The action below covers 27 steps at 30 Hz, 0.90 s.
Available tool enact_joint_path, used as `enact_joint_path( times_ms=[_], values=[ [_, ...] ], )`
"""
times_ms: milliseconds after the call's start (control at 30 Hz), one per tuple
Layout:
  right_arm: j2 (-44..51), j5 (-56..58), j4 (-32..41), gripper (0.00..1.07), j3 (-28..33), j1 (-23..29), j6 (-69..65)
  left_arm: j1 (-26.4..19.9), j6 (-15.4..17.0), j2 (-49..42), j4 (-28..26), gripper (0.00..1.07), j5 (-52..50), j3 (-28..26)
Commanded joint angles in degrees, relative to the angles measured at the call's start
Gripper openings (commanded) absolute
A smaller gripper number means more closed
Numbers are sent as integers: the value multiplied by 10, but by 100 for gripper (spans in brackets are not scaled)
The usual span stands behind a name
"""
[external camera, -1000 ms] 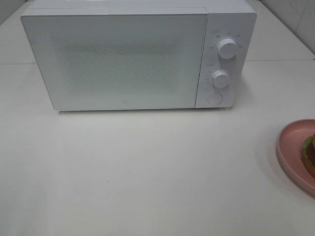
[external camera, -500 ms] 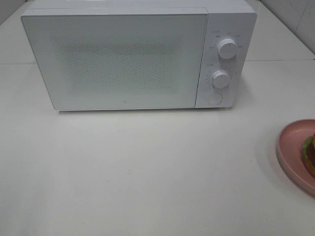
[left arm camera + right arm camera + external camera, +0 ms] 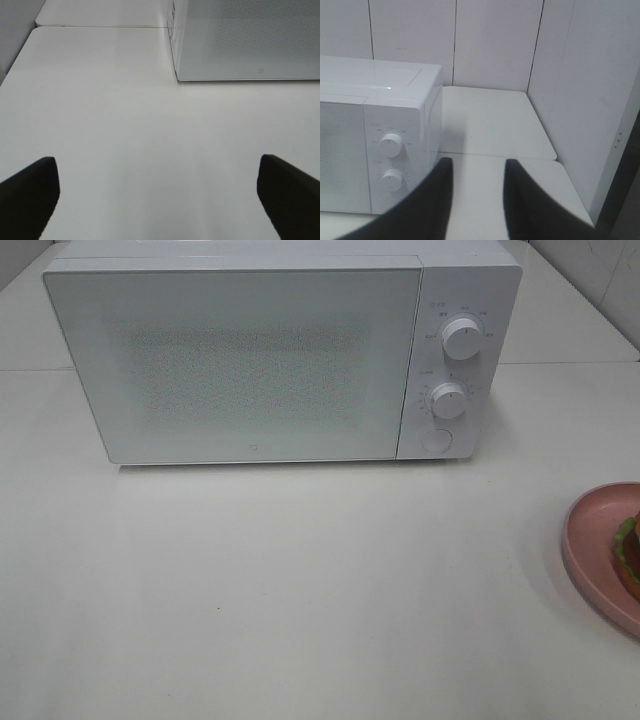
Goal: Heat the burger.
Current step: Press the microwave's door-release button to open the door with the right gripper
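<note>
I see one burger (image 3: 631, 558), cut off at the high view's right edge, on one pink plate (image 3: 590, 535). One shut white microwave (image 3: 250, 360) with two knobs (image 3: 462, 337) stands upper frame on the white counter (image 3: 300, 590). My left fingers (image 3: 30, 192) are wide apart, and my right fingers (image 3: 435, 200) are narrowly apart and empty.

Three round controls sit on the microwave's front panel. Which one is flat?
The lowest one, the flat button. The upper knob and middle knob above it both stick out.

No legible txt on microwave (image 3: 250, 360)
</note>
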<state>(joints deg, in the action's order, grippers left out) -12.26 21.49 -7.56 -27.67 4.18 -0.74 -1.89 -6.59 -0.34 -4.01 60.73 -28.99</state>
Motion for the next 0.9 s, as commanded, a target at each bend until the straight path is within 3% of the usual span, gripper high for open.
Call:
enact_joint_path(
  times_ms=[33,333,433,500,667,900],
  values=[
    [-72,-122,-28,1,26,-5,7,-1,5,-11,-2,101,-8,1],
    [-300,-454,-24,0,84,-5,-7,-1,5,-11,-2,101,-8,1],
    [-323,-474,-24,0,87,-5,-7,-1,5,-11,-2,101,-8,1],
    [-406,-523,-26,0,87,-5,-6,-1,5,-11,-2,101,-8,1],
    [-482,-568,-27,0,87,-5,7,-1,5,-11,-2,101,-8,1],
    [-642,-736,-23,0,91,-5,-28,-1,5,-11,-2,101,-8,1]
  ],
)
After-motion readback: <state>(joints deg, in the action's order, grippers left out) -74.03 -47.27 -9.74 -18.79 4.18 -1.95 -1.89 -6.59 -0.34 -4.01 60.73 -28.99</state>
